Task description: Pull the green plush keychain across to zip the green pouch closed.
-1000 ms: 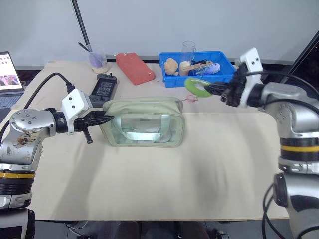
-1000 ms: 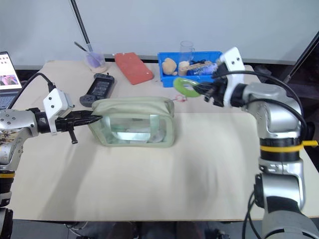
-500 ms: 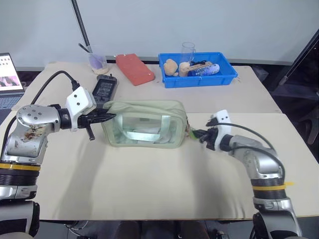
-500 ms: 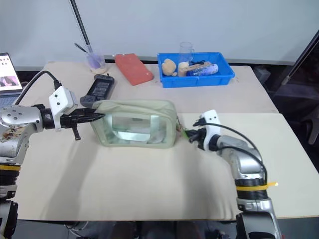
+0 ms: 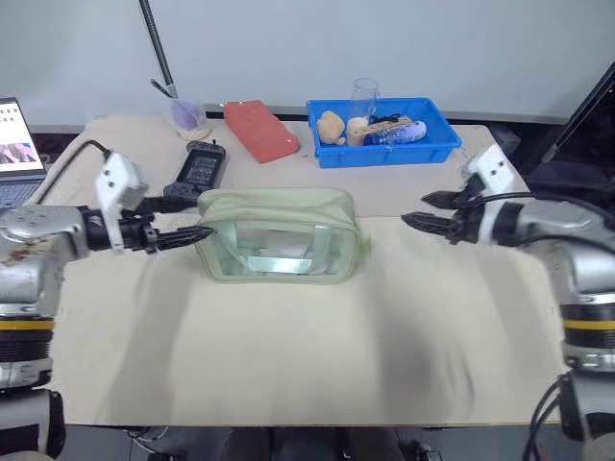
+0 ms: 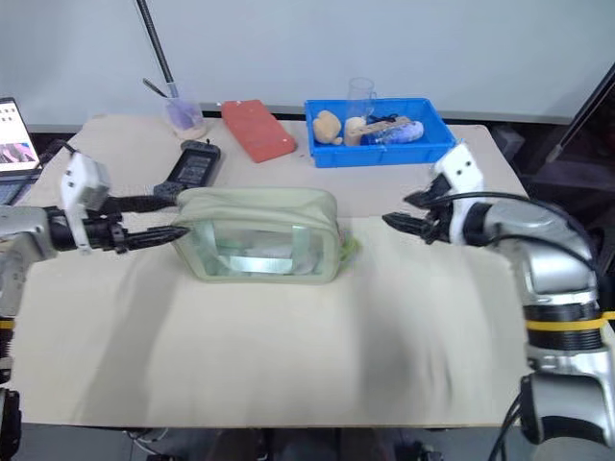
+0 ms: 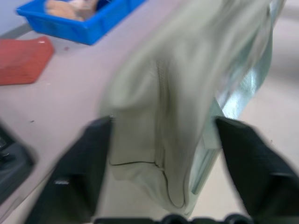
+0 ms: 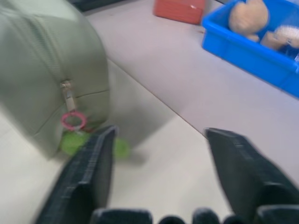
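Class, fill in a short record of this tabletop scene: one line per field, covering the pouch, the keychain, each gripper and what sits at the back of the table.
pouch: green pouch at mid-table, zipper looks closed
keychain: green plush keychain lies on the table at the pouch's right end, on a pink loop
left gripper: left gripper open, fingers astride the pouch's left end, not gripping
right gripper: right gripper open, holds nothing, apart from the pouch
back of table: blue bin, red case, black device
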`<state>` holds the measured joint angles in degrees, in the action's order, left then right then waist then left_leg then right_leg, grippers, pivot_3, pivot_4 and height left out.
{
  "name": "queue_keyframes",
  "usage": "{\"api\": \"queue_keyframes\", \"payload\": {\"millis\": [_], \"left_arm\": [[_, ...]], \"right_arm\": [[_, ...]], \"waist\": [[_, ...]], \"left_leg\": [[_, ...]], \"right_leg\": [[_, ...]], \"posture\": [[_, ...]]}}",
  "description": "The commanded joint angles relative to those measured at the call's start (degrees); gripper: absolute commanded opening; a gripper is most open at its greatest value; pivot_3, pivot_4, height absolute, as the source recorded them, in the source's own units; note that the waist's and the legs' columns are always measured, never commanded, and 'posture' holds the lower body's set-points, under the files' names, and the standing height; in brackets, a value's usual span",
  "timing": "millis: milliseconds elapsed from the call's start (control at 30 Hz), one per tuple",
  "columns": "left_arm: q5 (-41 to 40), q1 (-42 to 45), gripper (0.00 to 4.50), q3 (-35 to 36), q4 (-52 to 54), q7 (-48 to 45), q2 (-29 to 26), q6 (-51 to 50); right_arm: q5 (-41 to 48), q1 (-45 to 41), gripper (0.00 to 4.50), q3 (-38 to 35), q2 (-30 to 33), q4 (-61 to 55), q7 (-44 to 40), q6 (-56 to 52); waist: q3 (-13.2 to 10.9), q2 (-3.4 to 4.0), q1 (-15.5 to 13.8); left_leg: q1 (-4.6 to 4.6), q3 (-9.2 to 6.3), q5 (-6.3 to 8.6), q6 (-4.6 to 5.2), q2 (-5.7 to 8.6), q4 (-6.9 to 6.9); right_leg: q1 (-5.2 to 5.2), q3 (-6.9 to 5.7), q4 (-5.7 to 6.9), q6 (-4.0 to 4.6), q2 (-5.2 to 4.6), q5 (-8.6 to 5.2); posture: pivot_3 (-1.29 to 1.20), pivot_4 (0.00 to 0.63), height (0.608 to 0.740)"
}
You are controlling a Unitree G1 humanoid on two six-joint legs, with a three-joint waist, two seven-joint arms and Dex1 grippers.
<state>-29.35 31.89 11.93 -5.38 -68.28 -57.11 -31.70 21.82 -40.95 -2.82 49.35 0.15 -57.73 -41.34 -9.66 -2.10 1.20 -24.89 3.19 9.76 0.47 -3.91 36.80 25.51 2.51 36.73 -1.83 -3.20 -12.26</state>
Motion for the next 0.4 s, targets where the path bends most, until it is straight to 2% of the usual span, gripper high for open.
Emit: {"api": "queue_keyframes", "payload": {"millis": [33,233,400], "left_arm": [[-4.01,-1.25,4.50,6.39,2.25,-1.97,-5.26,-5.37],[-2.48,-2.95,4.50,10.91,-0.33,-0.84,-10.19,-4.55],[-1.58,-2.18,4.50,10.04,-1.21,-0.98,-10.66,-2.22]], "right_arm": [[5.89,-5.22,4.49,-2.91,3.79,-4.36,-6.63,-1.94],[14.85,-9.64,4.49,-5.61,6.66,-9.76,-9.08,-9.11],[15.06,-8.49,4.49,-5.25,6.41,-10.36,-7.32,-8.32]], "waist": [[-0.04,0.07,0.36],[-0.07,0.10,0.03],[-0.07,0.10,-0.53]], "left_leg": [[0.00,0.02,0.01,0.01,0.00,0.00],[-0.03,0.06,0.02,-0.01,-0.04,-0.07],[-0.11,0.16,0.02,-0.03,0.01,-0.06]], "right_leg": [[0.05,0.00,0.02,0.01,-0.01,-0.01],[0.21,-0.03,0.06,0.10,-0.03,-0.07],[0.30,-0.03,0.06,0.44,-0.15,-0.25]], "posture": [[0.00,0.150,0.740],[0.00,0.150,0.740],[0.00,0.150,0.740]]}}
